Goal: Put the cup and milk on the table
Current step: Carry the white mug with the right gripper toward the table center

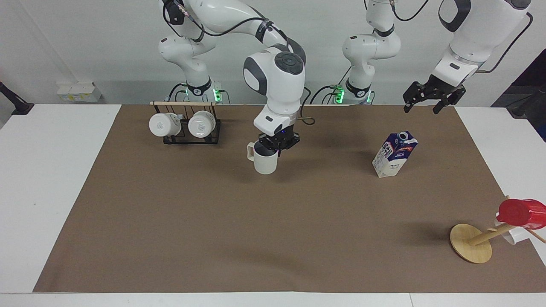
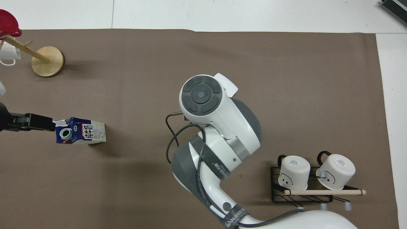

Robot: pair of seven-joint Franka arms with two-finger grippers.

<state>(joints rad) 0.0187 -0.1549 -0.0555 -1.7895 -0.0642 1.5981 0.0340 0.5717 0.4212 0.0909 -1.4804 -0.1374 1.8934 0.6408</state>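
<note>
The right claw (image 1: 276,148) grips the cup (image 1: 265,160) by its rim over the mat's centre (milk (image 1: 394,154) upright at three o'clock), while the left claw (image 1: 431,99) waits open.

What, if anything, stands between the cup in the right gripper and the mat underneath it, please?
Nothing visible does. The right gripper holds the cup by its rim over bare brown mat; the milk and the mug rack stand well to either side.

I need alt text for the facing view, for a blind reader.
The right gripper holds a small off-white mug by its rim at the middle of the brown mat. A blue and white milk carton stands toward the left arm's end, where the open left gripper waits.
</note>
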